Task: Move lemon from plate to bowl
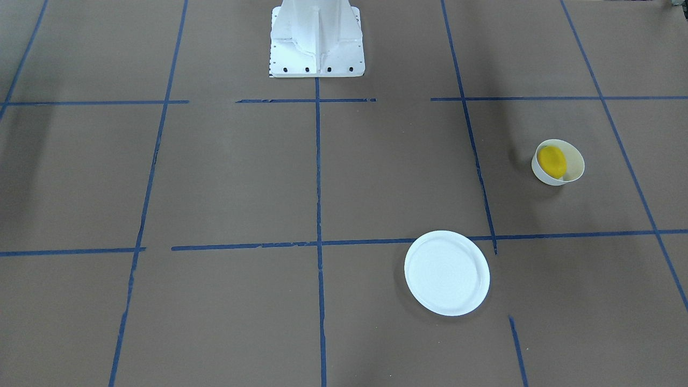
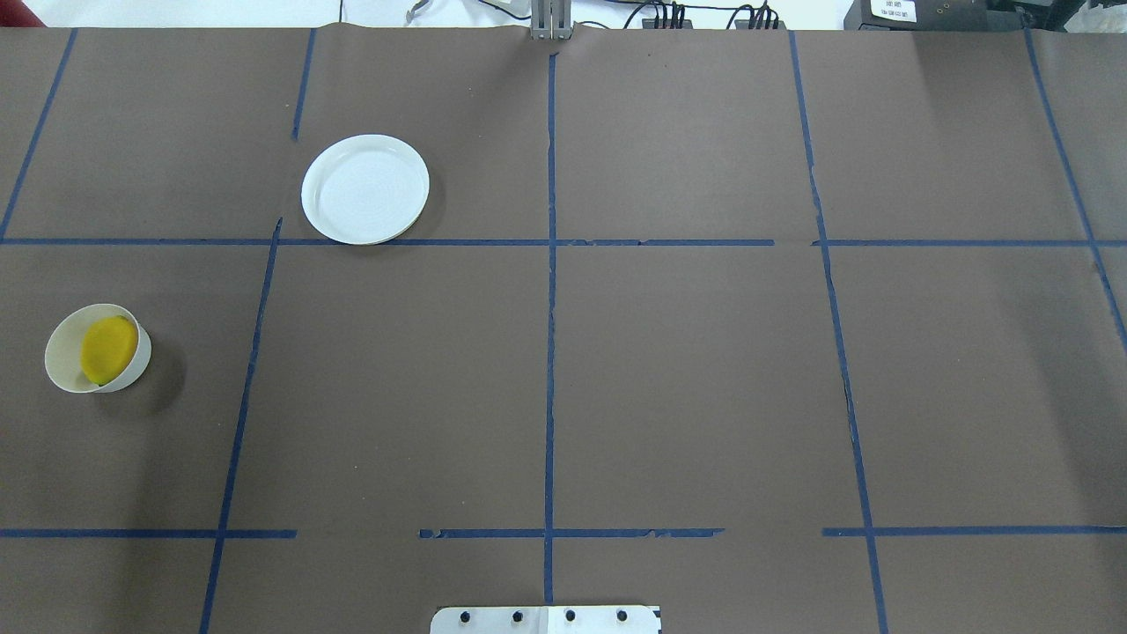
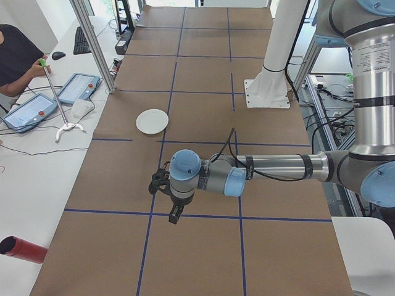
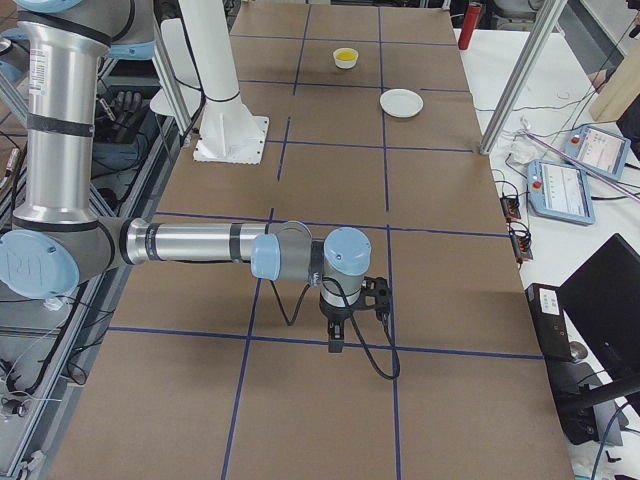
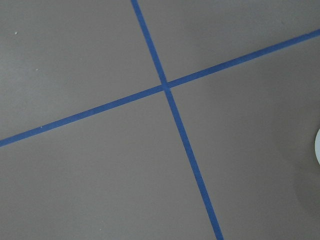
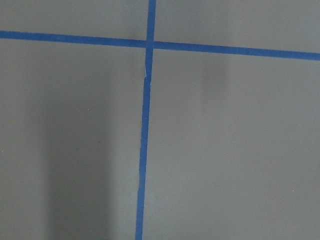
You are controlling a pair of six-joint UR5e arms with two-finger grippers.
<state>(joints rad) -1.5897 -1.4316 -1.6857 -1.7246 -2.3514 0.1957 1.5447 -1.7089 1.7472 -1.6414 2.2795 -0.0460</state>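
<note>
Lemon [image 1: 552,162] lies in bowl [image 1: 574,161], on my left side, well apart from plate [image 1: 446,272], which sits flat on table [image 1: 242,177]. Left claw [image 3: 174,213] and right claw [image 4: 336,340] both hang fingers-down over table, away from both dishes. They show only from the side, so I cannot tell whether either is open or closed.
</note>
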